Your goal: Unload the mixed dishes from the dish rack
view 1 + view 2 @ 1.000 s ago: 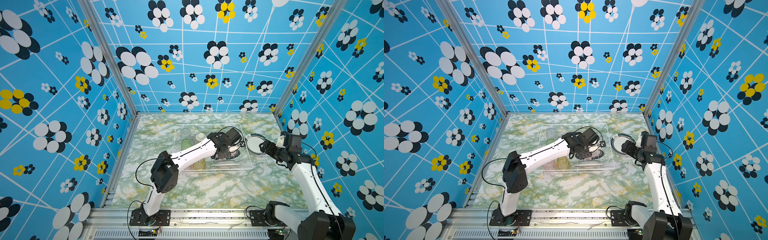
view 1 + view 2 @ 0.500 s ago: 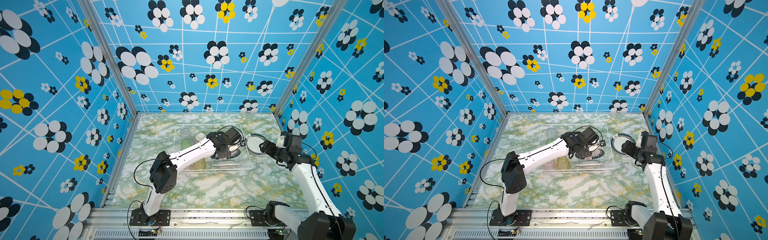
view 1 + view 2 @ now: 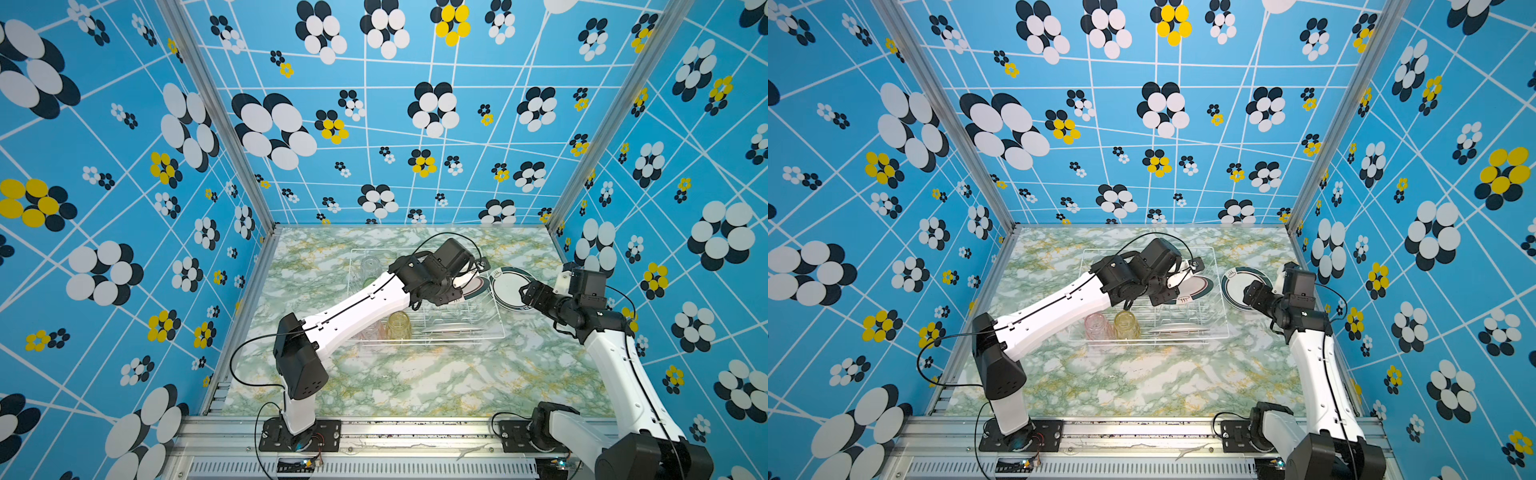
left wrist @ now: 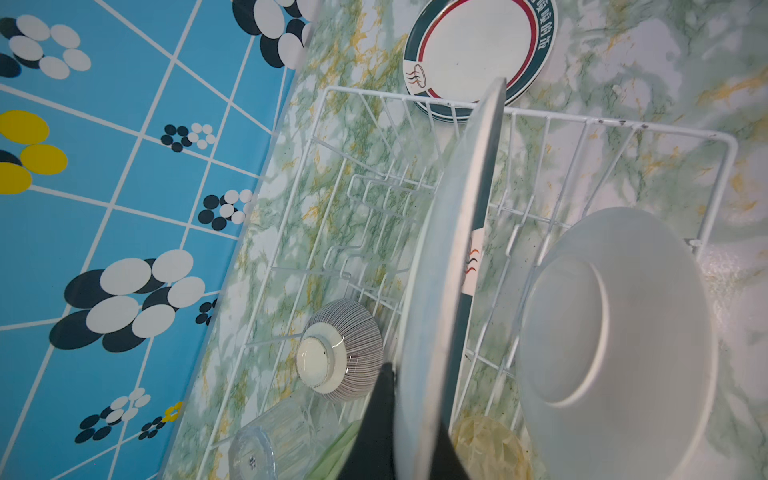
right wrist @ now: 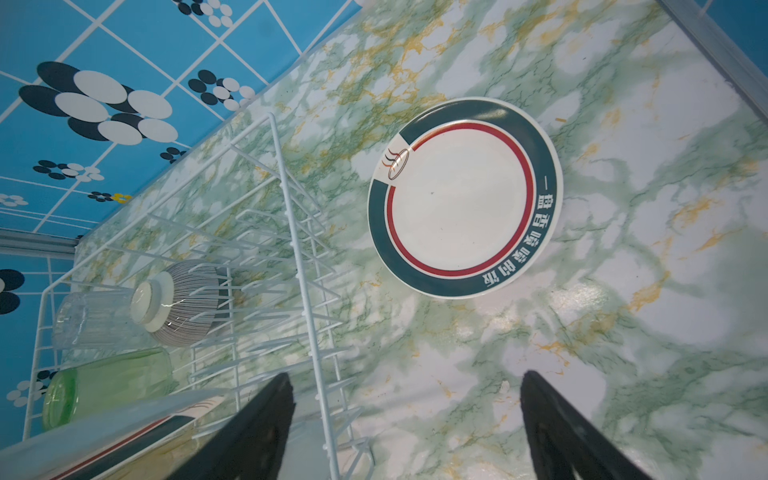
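The round white plate with the dark green rim [image 4: 436,291] is up on its edge over the right part of the white wire dish rack [image 4: 602,121]. The left claw [image 4: 415,411] is pinched on its thin rim. I think it is hard, smooth and slippery and would break if dropped, so the rim is the best hold. The right claw [image 5: 407,376] is wide apart and empty over the green marble table [image 5: 623,332], by a matching plate [image 5: 461,199] lying flat right of the rack.

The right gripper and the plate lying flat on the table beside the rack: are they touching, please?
Apart. In the right wrist view the right gripper's open jaws sit short of the plate, with bare table showing between them.
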### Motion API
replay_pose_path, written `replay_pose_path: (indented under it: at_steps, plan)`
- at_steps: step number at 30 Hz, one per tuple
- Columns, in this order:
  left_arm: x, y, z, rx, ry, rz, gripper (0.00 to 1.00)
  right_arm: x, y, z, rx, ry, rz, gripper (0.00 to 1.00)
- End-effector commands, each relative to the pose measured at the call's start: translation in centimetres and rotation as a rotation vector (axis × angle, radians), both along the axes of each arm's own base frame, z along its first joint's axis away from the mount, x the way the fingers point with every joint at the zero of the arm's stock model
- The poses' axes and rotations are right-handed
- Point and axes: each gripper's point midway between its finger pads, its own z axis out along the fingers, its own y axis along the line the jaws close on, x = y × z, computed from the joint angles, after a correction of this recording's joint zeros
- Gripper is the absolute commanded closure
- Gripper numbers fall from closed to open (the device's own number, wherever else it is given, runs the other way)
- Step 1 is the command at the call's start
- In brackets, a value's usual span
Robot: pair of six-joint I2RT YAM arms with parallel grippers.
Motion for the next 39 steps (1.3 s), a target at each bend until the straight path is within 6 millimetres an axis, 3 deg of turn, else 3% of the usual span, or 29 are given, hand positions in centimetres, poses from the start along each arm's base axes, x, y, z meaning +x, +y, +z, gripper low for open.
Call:
replay_pose_path:
  at_steps: [1, 4, 8, 13, 16, 26, 35, 39]
  plan:
    - [0.7, 2.2, 5.4, -0.205, 0.014, 0.069, 1.00, -0.2, 1.2, 0.4, 0.034, -0.035, 0.048, 0.13]
    - [1.2, 3.8, 7.1, -0.343, 0.099, 0.104, 1.00, 0.0, 2.8, 1.5, 0.089, -0.111, 0.119, 0.16]
    - [1.1, 4.4, 8.8, -0.572, 0.271, 0.073, 1.00, 0.2, 5.5, 3.9, 0.198, -0.259, 0.240, 0.20]
    - [1.5, 4.3, 9.1, -0.713, 0.426, 0.047, 1.00, -0.5, 9.3, 8.3, 0.392, -0.451, 0.437, 0.26]
    - [1.7, 3.8, 9.0, -0.776, 0.516, 0.021, 1.00, -1.1, 10.6, 10.5, 0.482, -0.534, 0.510, 0.30]
    - [2.1, 1.3, 8.1, -0.879, 0.725, -0.058, 1.00, -2.1, 12.5, 12.7, 0.549, -0.594, 0.609, 0.41]
    - [1.8, -0.6, 7.4, -0.918, 0.825, -0.117, 1.00, -1.6, 12.9, 13.2, 0.578, -0.603, 0.615, 0.49]
    - [1.7, -1.6, 7.4, -0.938, 0.852, -0.142, 1.00, -1.3, 12.9, 13.1, 0.586, -0.603, 0.606, 0.61]
